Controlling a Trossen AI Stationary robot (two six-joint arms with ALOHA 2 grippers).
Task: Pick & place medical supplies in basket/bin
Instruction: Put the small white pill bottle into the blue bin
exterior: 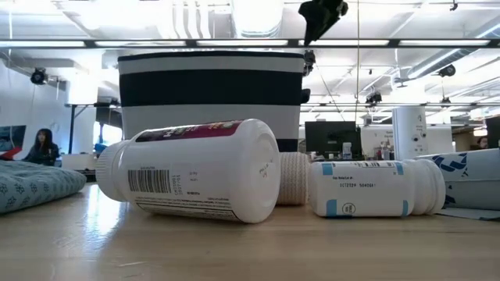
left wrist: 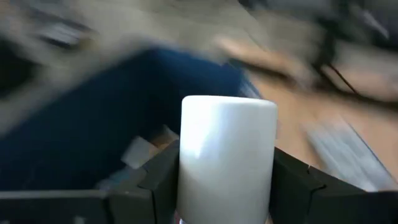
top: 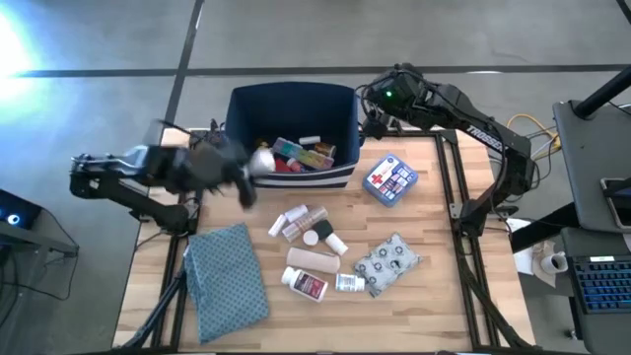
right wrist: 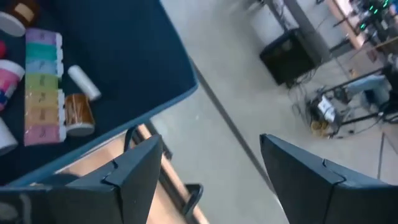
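the left gripper (left wrist: 227,186) clamps a white pill bottle (left wrist: 227,155) at the bin (top: 237,108)'s left wall. carry it fully over the rim before letting go. the right gripper (right wrist: 208,171) waits, jaws apart, off the bin's far right corner.

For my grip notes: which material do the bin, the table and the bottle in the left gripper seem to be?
Bin: apparently soft navy fabric, matte, walls slightly bowed.
Table: wood, pale jointed planks with visible grain.
Bottle, held in the left gripper: probably smooth white plastic, faintly glossy.

Left claw (top: 258,161) clamped, right claw (right wrist: 211,162) agape
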